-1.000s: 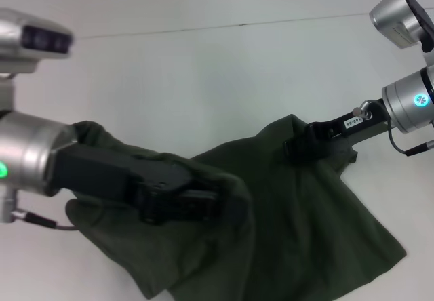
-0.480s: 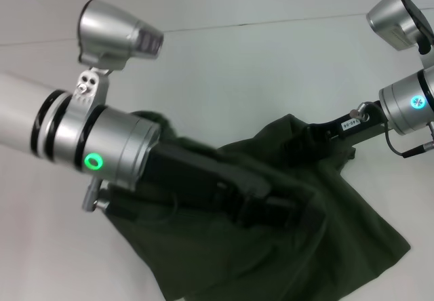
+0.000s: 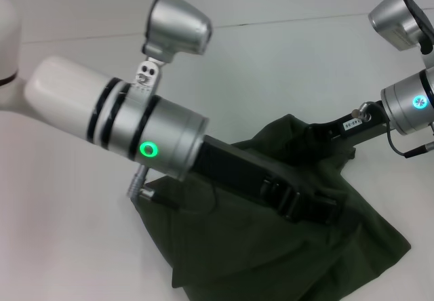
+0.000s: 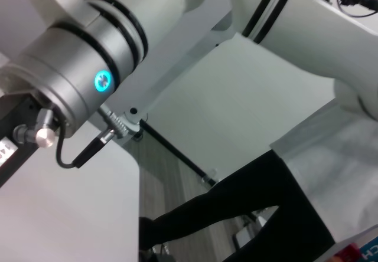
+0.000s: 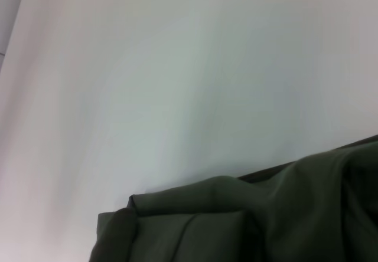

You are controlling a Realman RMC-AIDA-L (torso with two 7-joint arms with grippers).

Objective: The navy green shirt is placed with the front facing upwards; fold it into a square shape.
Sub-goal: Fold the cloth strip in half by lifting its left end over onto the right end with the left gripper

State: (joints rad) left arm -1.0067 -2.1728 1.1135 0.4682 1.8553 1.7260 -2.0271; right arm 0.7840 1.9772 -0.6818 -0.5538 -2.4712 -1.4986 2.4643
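Head view: left end effector (image 3: 324,211) and right end effector (image 3: 313,137) both sit buried in the bunched navy green shirt (image 3: 271,260) on the white desk (image 3: 271,70); whether either is clamped, I cannot tell.

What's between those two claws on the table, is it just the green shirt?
Yes. In the head view only bunched folds of the green shirt lie between the left claw and the right claw; nothing else sits there.
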